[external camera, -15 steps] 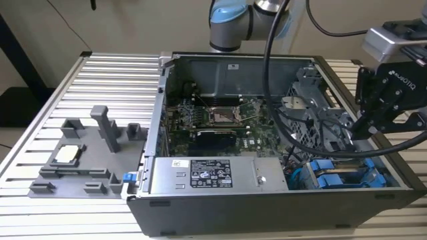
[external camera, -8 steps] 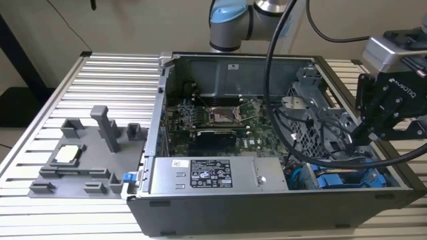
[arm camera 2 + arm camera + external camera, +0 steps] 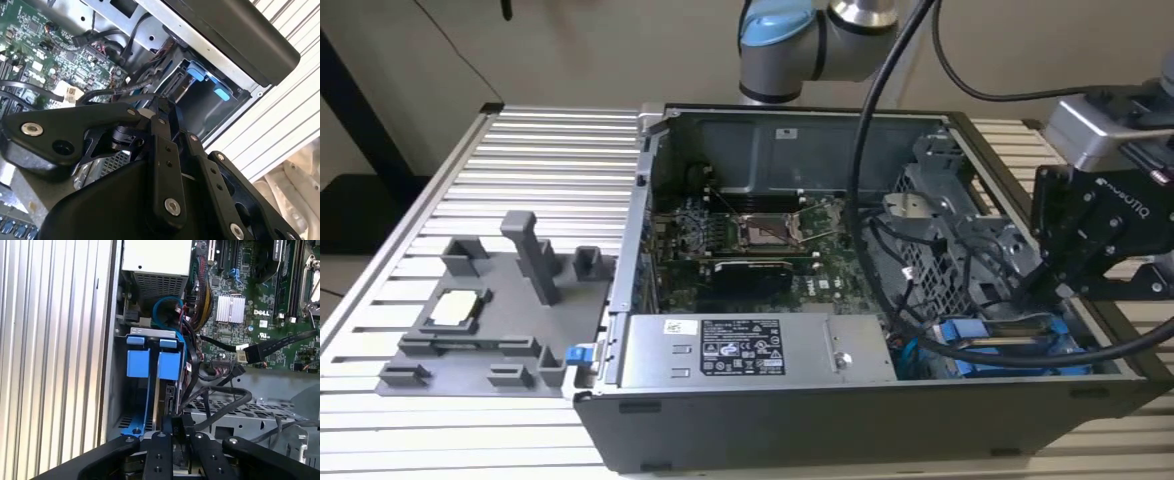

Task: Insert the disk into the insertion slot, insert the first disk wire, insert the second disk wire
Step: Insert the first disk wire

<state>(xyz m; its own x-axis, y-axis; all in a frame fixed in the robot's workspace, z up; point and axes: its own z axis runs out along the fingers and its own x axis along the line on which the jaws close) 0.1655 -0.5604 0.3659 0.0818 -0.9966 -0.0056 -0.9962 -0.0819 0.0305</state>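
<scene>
1. Where its fingertips meet in the first wrist view, the gripper (image 3: 177, 426) stands drawn together, up at the edge of the drive bay (image 3: 118, 390). Whether a wire is pinched between them I cannot tell.
2. Just ahead of it the disk (image 3: 158, 396) sits edge-on in the bay, seated between blue frame tabs (image 3: 138, 363).
3. Black cables (image 3: 220, 399) loop just beside the gripper.
4. Seen in the exterior view, the bay lies in the corner of the computer case (image 3: 854, 425) toward the exterior view's right, beside the power supply (image 3: 654, 360). The motherboard (image 3: 761, 240) lies beyond.
5. The case rests on a slatted table (image 3: 547, 160), with a grey fixture tray (image 3: 467, 360) at the exterior view's left.
</scene>
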